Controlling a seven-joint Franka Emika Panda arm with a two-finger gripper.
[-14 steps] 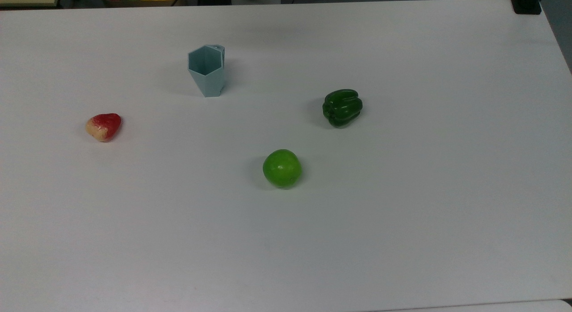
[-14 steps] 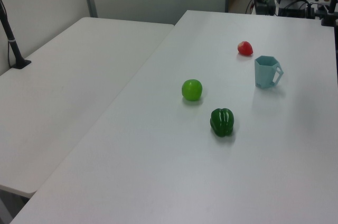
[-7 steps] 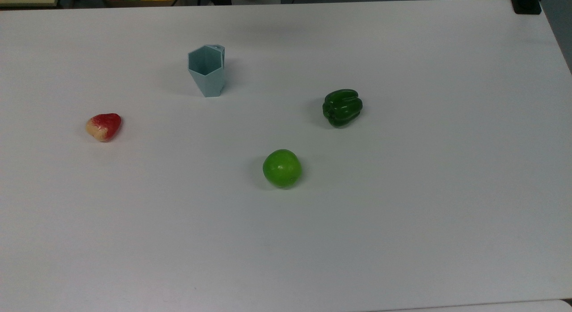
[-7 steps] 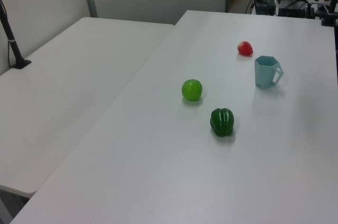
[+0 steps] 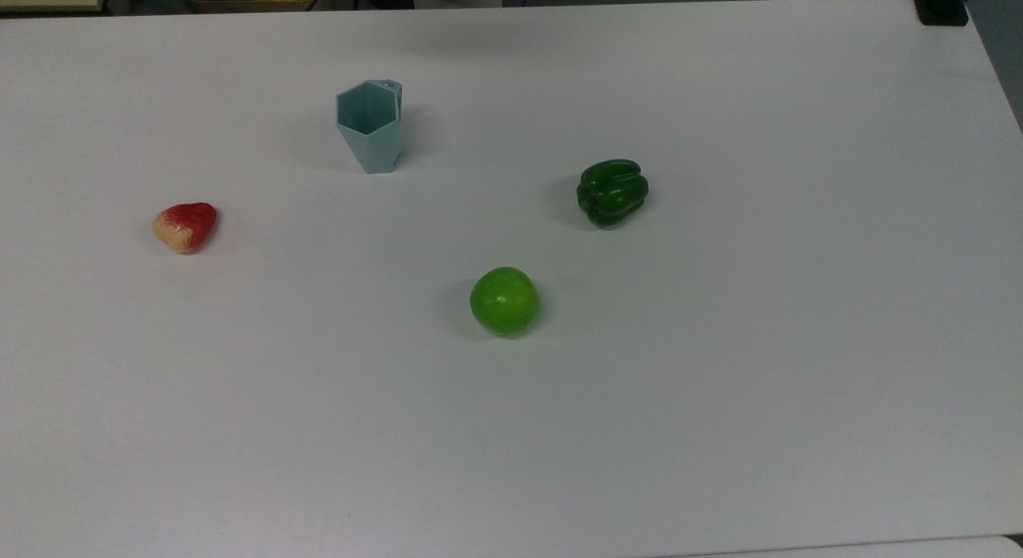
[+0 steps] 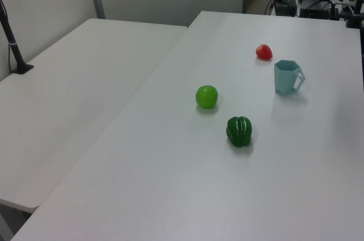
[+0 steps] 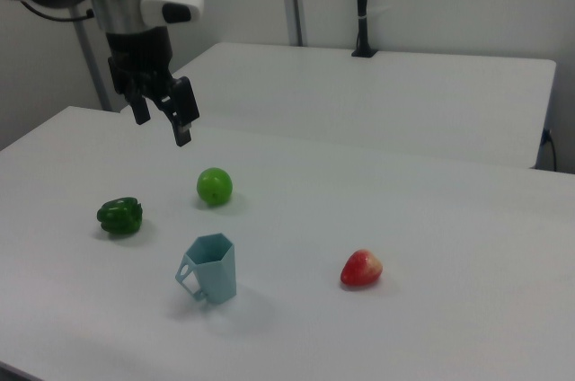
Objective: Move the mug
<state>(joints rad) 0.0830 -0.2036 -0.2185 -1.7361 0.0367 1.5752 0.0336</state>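
Mug (image 5: 369, 136) upright on the white table (image 5: 719, 382), in the top view's upper left, handle on its far side; in the right view mug (image 7: 211, 269) sits nearest the camera; gripper (image 7: 162, 119) hangs in the air well above the table, fingers spread, grasping nothing; pepper (image 5: 612, 192), lime (image 5: 504, 300) and strawberry (image 5: 185, 226) lie well apart from the mug.

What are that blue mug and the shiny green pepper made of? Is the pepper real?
The mug looks like moulded plastic: flat facets, sharp edges, thin walls, an even matte blue-grey. The pepper is probably an artificial one in plastic or similar: uniform dark green with hard glossy highlights, though the look alone leaves a real pepper possible.
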